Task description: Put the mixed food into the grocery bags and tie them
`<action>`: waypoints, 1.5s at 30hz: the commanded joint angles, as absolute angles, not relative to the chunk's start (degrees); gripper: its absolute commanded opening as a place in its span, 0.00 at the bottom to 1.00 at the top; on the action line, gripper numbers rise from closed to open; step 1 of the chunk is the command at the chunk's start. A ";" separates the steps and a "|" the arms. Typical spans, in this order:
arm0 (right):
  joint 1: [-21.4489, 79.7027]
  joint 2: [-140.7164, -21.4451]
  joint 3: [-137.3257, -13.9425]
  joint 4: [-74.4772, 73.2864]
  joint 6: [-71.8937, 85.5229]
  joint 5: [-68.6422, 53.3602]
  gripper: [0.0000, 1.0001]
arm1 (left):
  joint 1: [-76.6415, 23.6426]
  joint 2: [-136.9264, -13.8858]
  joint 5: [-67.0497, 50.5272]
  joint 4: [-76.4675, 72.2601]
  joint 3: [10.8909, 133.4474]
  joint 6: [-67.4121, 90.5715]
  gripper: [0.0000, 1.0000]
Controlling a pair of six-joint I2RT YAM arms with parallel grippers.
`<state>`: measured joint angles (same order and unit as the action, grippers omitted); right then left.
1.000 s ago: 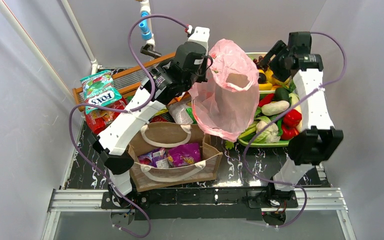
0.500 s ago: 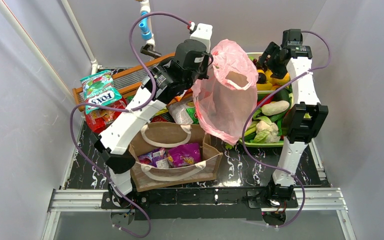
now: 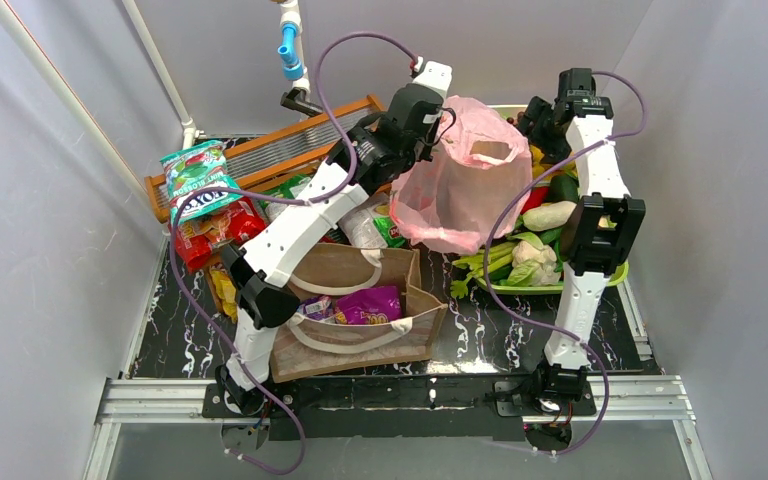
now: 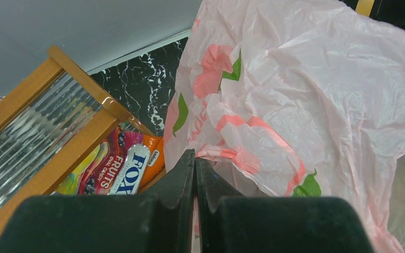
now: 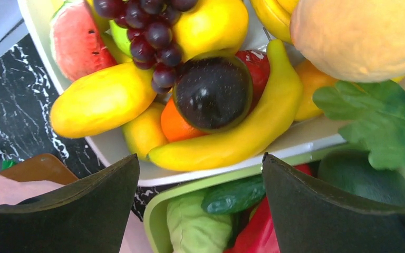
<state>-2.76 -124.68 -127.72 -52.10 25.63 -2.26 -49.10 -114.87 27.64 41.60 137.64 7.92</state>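
So, step in hand, my guess: load fruit into pink bag [image 3: 455,190].

- Left gripper [image 4: 195,158] clenched on bag's film, bag hanging at far centre, just left of trays.
- Want bag mouth wide, steady, turned toward right arm.
- Right gripper [image 5: 198,158] released, jaws spread over white tray [image 5: 116,153] at far right.
- Take top-lying piece, banana [image 5: 242,132] or grapes [image 5: 147,31], not buried ones.

Bag look: thin, translucent pink, crinkly, red fruit prints with green leaves, handle cutout showing.
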 commanded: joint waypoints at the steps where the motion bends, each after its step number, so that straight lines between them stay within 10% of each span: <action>1: -3.93 -128.22 -131.98 -50.93 24.30 -4.30 0.94 | -47.87 -114.37 28.21 41.03 140.16 6.86 0.00; 32: -4.42 -136.33 -133.38 -44.27 26.06 -5.65 0.84 | -46.38 -111.27 25.88 40.52 134.69 11.38 0.00; 45: -4.24 -127.09 -124.91 -41.09 29.71 -9.38 0.45 | -46.32 -110.78 26.01 40.72 134.03 12.72 0.00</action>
<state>-4.27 -134.26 -126.96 -41.67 28.25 -7.25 -46.59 -115.07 25.89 40.34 134.45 11.60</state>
